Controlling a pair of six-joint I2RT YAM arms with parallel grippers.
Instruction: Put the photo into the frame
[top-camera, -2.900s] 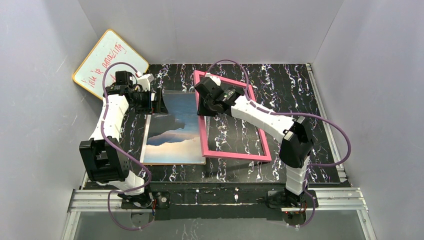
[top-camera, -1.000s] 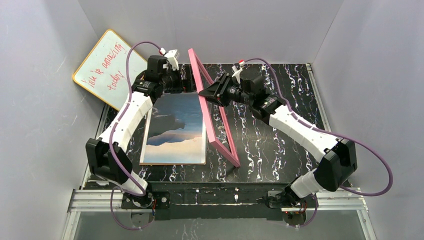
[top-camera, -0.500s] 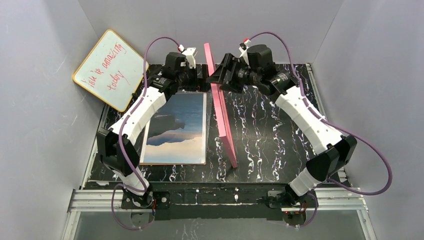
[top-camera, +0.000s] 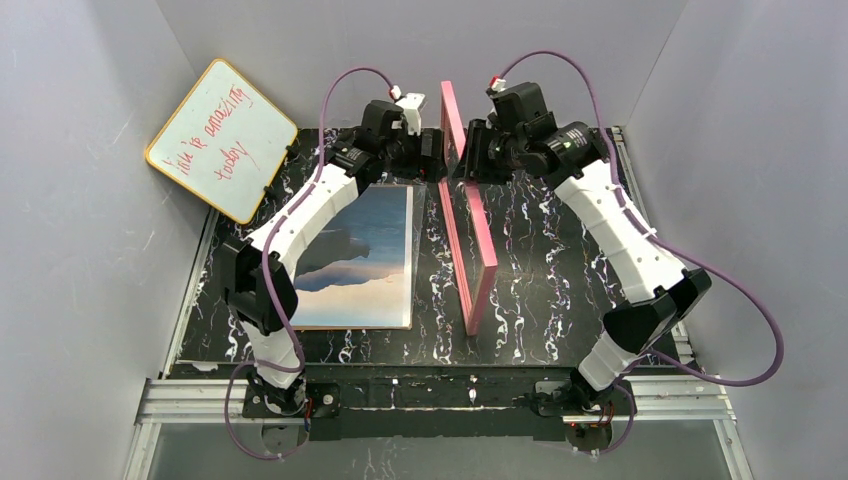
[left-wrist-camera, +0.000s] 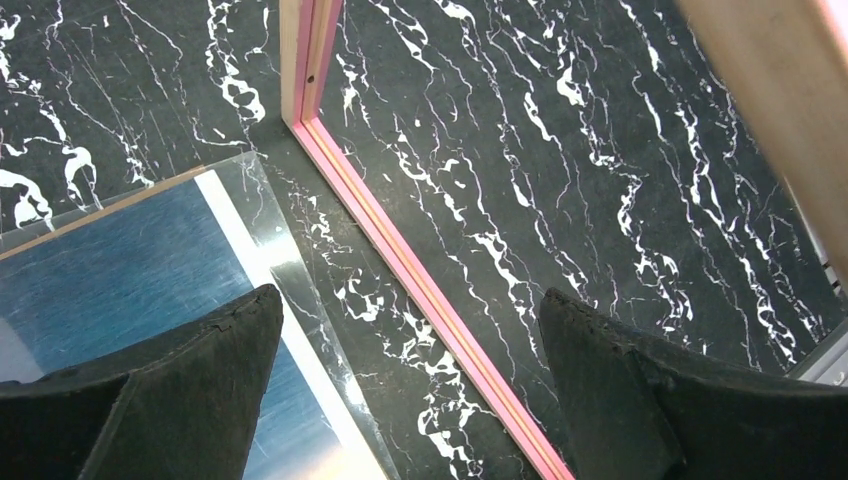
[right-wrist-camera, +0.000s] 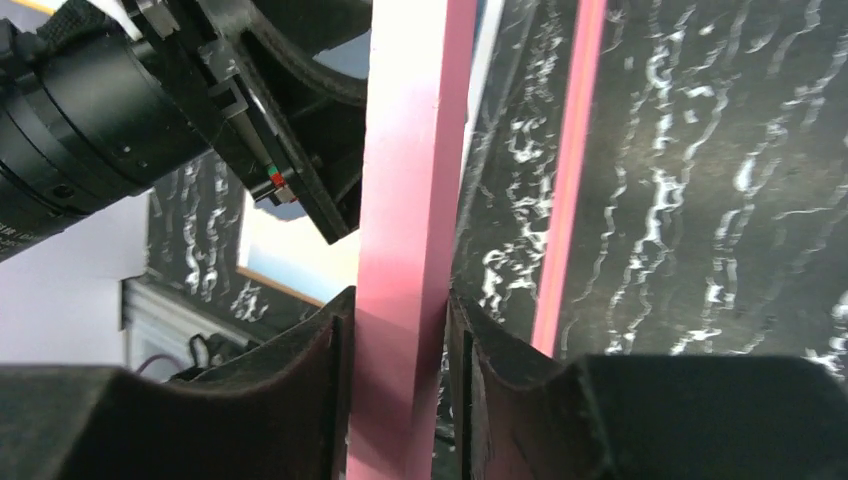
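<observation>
- Top external view: shows the frame (top-camera: 468, 240) stood almost upright on its long lower edge, just right of the photo (top-camera: 355, 260); flat on the table some seconds earlier, tilted leftward a second ago.
- Pinches the frame's raised upper rail near its middle in the right gripper (top-camera: 466, 150), clamped on the pink bar from both sides in the right wrist view.
- Holds the left gripper (top-camera: 432, 150) spread wide, gripping nothing, just left of the frame's top; brought there from the photo's far left corner.
- Leaves the photo flat and face up, left of centre, unmoved across the frames, with a strip of bare surface between it and the frame's base.
- Left wrist view: looks down past spread jaws onto the photo's corner and the frame's lower rail, wood-coloured rear facing this side.
- Underneath: black tabletop (top-camera: 560, 230) veined with white, metal rail (top-camera: 450, 395) along the near edge.
- Around: plain pale walls (top-camera: 400, 50) on three sides; yellow-edged whiteboard (top-camera: 222, 140) with red writing propped in the far left corner.
</observation>
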